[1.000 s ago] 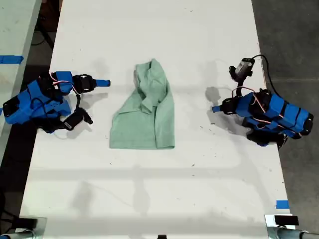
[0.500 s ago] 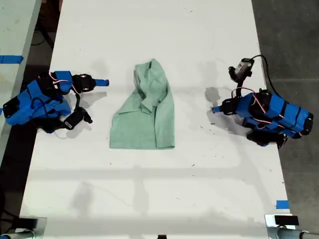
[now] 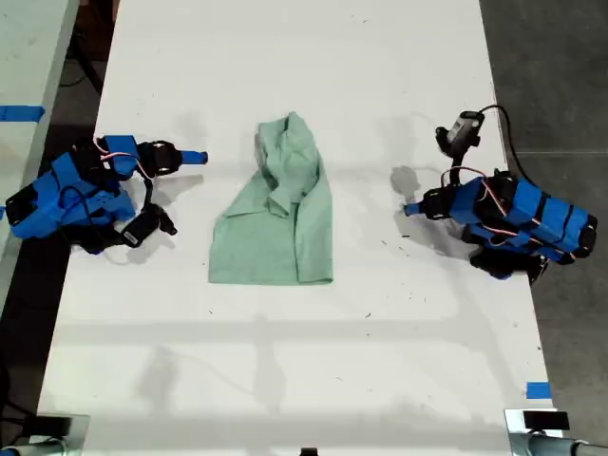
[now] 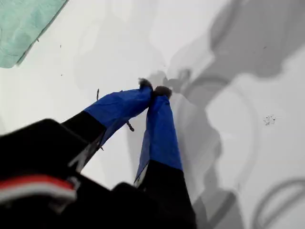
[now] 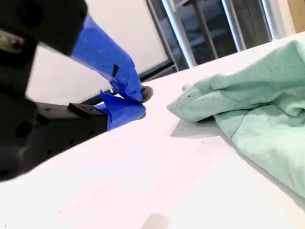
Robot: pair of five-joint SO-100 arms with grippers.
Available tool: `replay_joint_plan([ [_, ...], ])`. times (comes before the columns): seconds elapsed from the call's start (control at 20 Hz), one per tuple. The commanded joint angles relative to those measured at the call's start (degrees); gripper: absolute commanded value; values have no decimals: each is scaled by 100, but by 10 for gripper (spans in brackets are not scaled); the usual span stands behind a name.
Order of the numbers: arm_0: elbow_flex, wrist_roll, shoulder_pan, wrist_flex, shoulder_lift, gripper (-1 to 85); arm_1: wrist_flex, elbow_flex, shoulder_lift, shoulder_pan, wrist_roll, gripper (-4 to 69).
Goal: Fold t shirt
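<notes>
The t shirt (image 3: 276,211) lies on the white table (image 3: 380,76), roughly midway between the two blue arms, partly folded: its lower part is flat and squared, its upper part bunched into a narrow, wrinkled peak. Neither gripper touches it. The first gripper (image 4: 153,90) has its blue-taped fingertips (image 4: 162,121) pressed together with nothing between them, above bare table, with only a corner of the shirt at the edge of its view. The second gripper (image 5: 139,101) sits just beside the shirt's bunched end; its taped tips look closed or nearly so and hold nothing, though the low angle leaves a hairline gap uncertain. Blue tape (image 3: 538,389) marks the table's edge at the exterior view's lower right.
</notes>
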Motion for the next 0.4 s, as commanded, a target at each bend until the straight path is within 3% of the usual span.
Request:
replay_joint_plan([
  [0.0, 88, -158, 185, -88, 53, -3, 9, 62, 62, -26, -44, 15],
  [0.35, 185, -624, -18, -105, 53, -3, -9, 123, 62, 79, 114, 15],
])
